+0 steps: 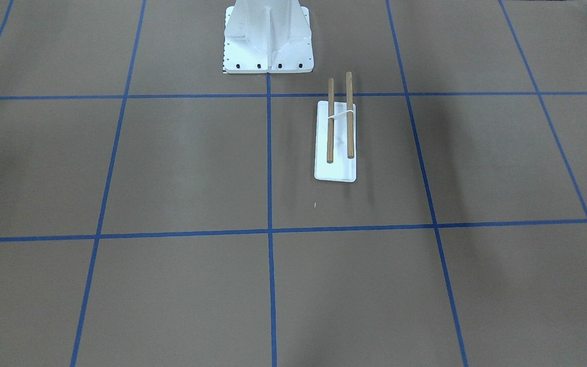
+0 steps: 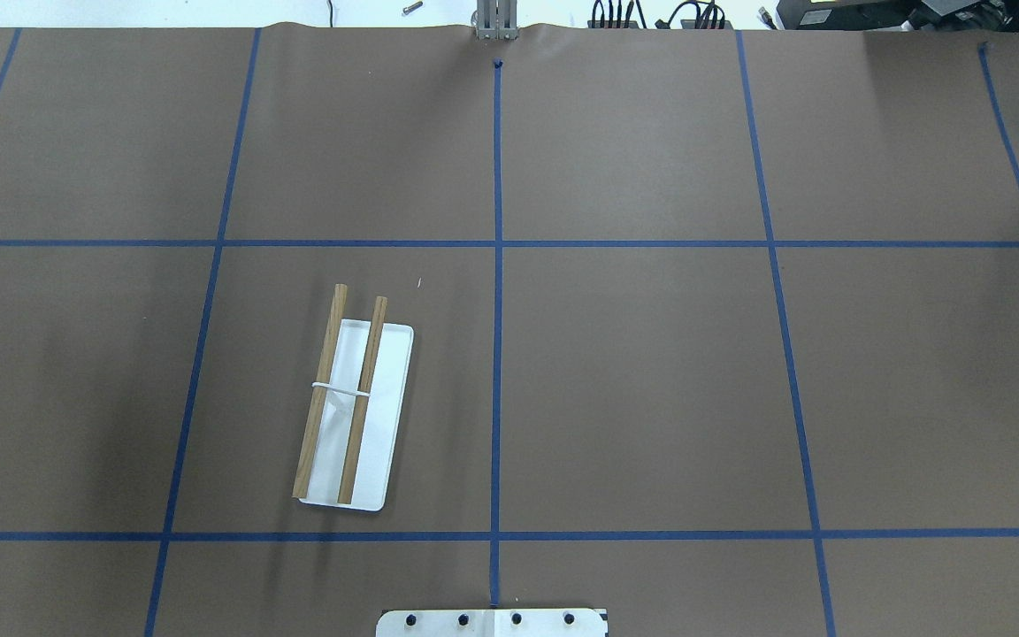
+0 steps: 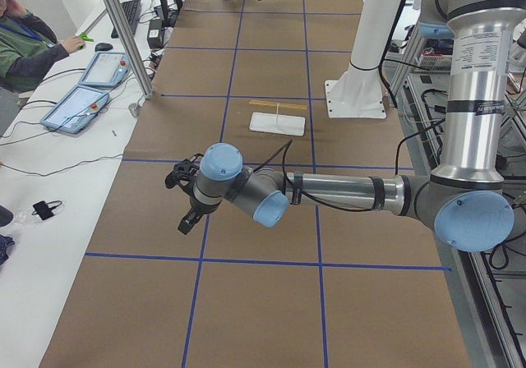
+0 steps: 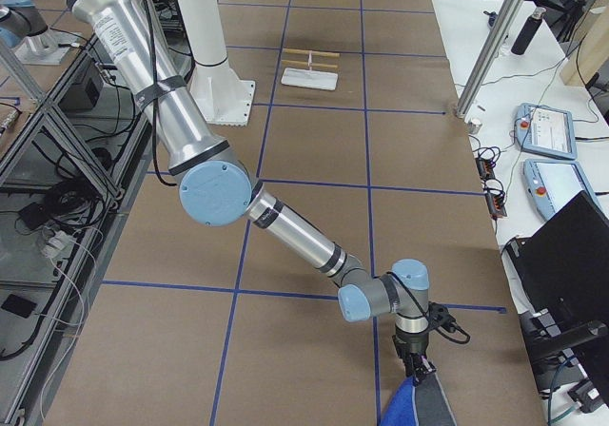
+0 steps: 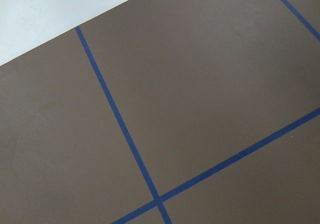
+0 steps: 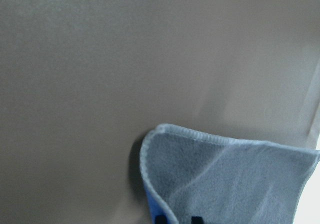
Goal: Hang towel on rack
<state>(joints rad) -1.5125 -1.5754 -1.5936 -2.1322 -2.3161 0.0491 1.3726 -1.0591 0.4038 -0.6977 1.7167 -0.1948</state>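
The rack (image 1: 335, 171) stands on the table left of its centre line in the overhead view (image 2: 386, 416), with two brown dowels over a white base and nothing on them. The towel (image 6: 230, 179) is blue with a grey underside and shows in the right wrist view, its edge between the closing fingers of my right gripper (image 6: 178, 219). In the exterior right view the towel (image 4: 414, 405) lies on the table under that gripper (image 4: 416, 367) near the table's right end, far from the rack (image 4: 309, 78). My left gripper (image 3: 189, 212) hovers over bare table near the left end; I cannot tell whether it is open or shut.
The white bolted pedestal (image 1: 268, 35) stands at the robot's edge behind the rack. Operators' tablets (image 3: 82, 105) and a seated person (image 3: 25, 48) are beyond the table's far side. Blue tape lines grid the brown table (image 2: 651, 398).
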